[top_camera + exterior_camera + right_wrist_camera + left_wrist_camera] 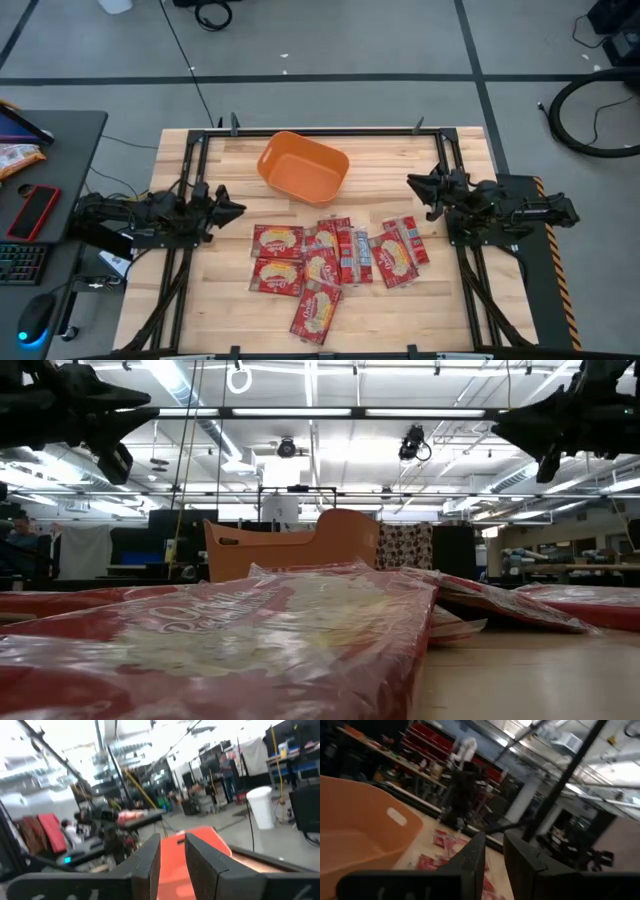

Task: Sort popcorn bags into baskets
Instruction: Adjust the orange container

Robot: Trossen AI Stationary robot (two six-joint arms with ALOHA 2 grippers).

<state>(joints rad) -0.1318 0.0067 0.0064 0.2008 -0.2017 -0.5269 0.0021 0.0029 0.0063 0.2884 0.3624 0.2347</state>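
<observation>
Several red popcorn bags (335, 262) lie flat in an overlapping cluster on the wooden table's near middle; in the low view one bag (220, 650) fills the foreground. The orange basket (303, 167) stands empty at the table's far middle, and shows in the low view (290, 545) and both wrist views (360, 830) (192, 855). My left gripper (238, 209) hovers at the table's left, level, fingers slightly apart and empty (494, 857). My right gripper (412, 184) hovers at the table's right, fingers slightly apart and empty (172, 857).
A black metal frame (320, 131) runs round the table's edges. A dark side desk (40, 190) with a keyboard, a mouse and a red slab stands left of the table. Bare wood lies between the basket and the bags. People show far back in the room.
</observation>
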